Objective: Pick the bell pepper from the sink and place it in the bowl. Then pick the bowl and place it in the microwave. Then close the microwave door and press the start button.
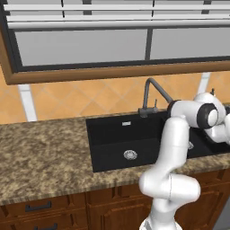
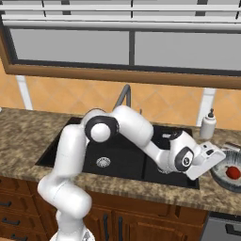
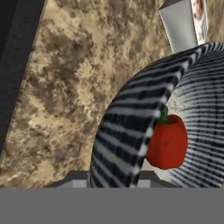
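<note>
Pepper: bell pepper (image 3: 167,141) lies inside bowl (image 3: 127,131)
Bowl rim: directly ahead of gripper (image 3: 113,177)
Jaw spread: cannot tell

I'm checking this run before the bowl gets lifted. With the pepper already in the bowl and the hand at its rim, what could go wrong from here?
1. The bowl sits near the counter's front edge, at the frame's right in the right base view; a push could slide it off.
2. The pepper lies loose near the bowl's wall; a tilted lift could roll it out.
3. A grey box stands close behind the bowl and could be knocked.
</note>
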